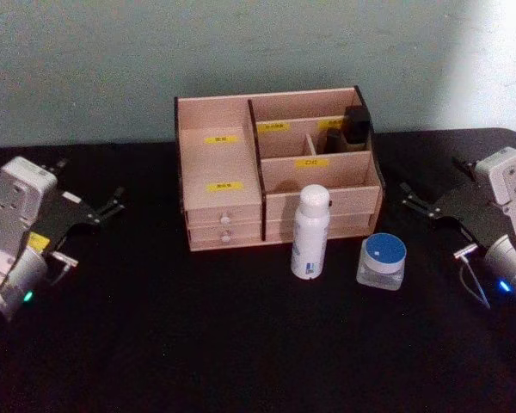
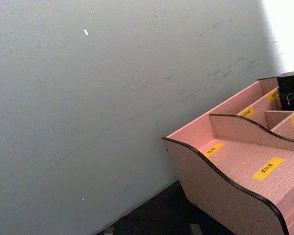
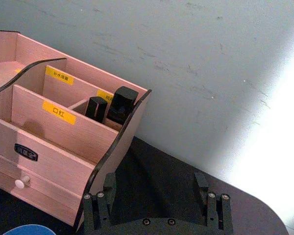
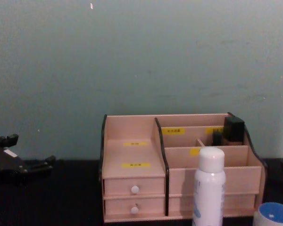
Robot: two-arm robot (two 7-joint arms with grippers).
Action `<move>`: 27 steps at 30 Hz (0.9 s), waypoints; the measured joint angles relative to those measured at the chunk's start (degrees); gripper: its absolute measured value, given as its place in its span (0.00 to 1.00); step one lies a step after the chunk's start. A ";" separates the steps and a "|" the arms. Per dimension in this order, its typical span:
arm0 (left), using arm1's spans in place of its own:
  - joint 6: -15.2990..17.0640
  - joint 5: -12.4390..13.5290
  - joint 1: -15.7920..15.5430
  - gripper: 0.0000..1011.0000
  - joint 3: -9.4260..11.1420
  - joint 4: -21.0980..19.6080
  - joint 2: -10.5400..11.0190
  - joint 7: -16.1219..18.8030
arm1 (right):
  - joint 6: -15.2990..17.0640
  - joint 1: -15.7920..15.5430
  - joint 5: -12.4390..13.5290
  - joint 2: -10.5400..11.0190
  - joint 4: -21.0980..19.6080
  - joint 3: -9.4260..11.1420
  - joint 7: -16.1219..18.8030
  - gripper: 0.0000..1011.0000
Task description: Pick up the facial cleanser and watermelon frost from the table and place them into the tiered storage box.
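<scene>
The tiered storage box (image 1: 219, 120) (image 2: 210, 181) (image 3: 63, 142) (image 4: 132, 127) stands at the back middle of the black table. Just in front of its right half a white bottle with a white cap stands upright; I take it for the facial cleanser (image 1: 310, 234) (image 4: 209, 188). To its right sits a squat clear jar with a blue lid, which I take for the watermelon frost (image 1: 382, 261) (image 4: 273, 214) (image 3: 27, 229). My left gripper (image 1: 113, 201) (image 4: 28, 153) hovers open at the far left. My right gripper (image 1: 408, 196) (image 3: 155, 188) hangs open at the far right, near the box's right end. Both hold nothing.
Two black items (image 1: 355, 123) (image 3: 121, 104) (image 4: 234, 128) stand in the box's back right compartment. A grey-green wall (image 4: 141, 56) rises directly behind the box. Open black tabletop (image 1: 241, 344) stretches in front of the bottle and jar.
</scene>
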 joint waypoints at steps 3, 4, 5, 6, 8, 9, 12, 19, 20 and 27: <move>0.00 0.00 0.00 0.99 0.00 0.00 0.00 0.00 | 0.00 0.00 0.00 0.00 0.00 0.00 0.00 0.99; 0.00 0.00 0.00 0.99 0.00 0.00 0.00 0.00 | 0.00 0.00 0.00 0.00 0.00 0.00 0.00 0.99; 0.00 0.00 0.00 0.99 0.00 0.00 0.00 0.00 | 0.00 0.00 0.00 0.00 0.00 0.00 0.00 0.99; 0.00 0.00 0.00 0.99 0.00 0.00 0.00 0.00 | 0.00 0.00 0.00 0.00 0.00 0.00 0.00 0.99; 0.00 0.00 0.00 0.99 0.00 0.00 0.00 0.00 | 0.00 0.00 0.00 0.00 0.00 0.00 0.00 0.99; 0.00 0.00 0.00 0.99 0.00 0.00 0.00 0.00 | 0.00 0.00 0.00 0.00 0.00 0.00 0.00 0.99; 0.00 0.00 0.00 0.99 0.00 0.00 0.00 0.00 | 0.00 0.00 0.00 0.00 0.00 0.00 0.00 0.99; 0.00 0.00 0.00 0.99 0.00 0.00 0.00 0.00 | 0.00 0.00 0.00 0.00 0.00 0.00 0.00 0.99; 0.00 0.00 0.00 0.99 0.00 0.00 0.00 0.00 | 0.00 0.00 0.00 0.00 0.00 0.00 0.00 0.99; 0.00 0.00 0.00 0.99 0.00 0.00 0.00 0.00 | 0.00 0.00 0.00 0.00 0.00 0.00 0.00 0.99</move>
